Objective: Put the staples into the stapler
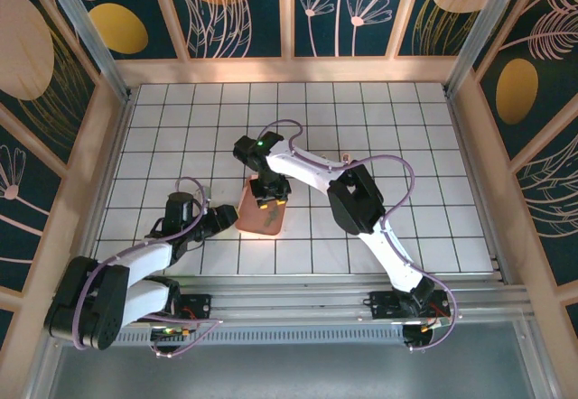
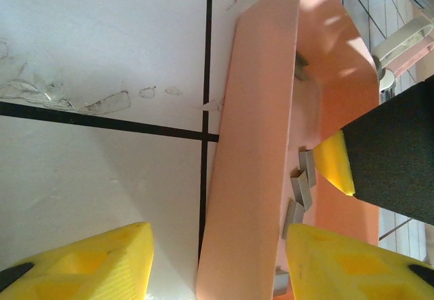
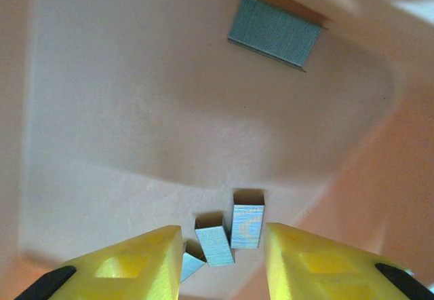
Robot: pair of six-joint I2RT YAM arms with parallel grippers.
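The pink tray [image 1: 262, 214] lies in the middle of the table. Several short grey staples [image 3: 247, 227] rest on its floor, with a longer strip [image 3: 274, 32] at the far end. My right gripper [image 3: 222, 235] reaches down into the tray [image 3: 135, 110], open, with the short staples between its yellow fingers. My left gripper [image 2: 217, 246] is open and straddles the tray's near wall [image 2: 254, 178], one finger outside on the table and one inside by the staples [image 2: 302, 188]. A pale and chrome object [image 2: 400, 45] beyond the tray may be the stapler; it is mostly cut off.
The white gridded table [image 1: 406, 146] has wooden walls on three sides. The right arm [image 1: 357, 196] crosses above the table behind the tray. In the left wrist view the right gripper's yellow fingertip [image 2: 336, 164] and black body stand close by inside the tray.
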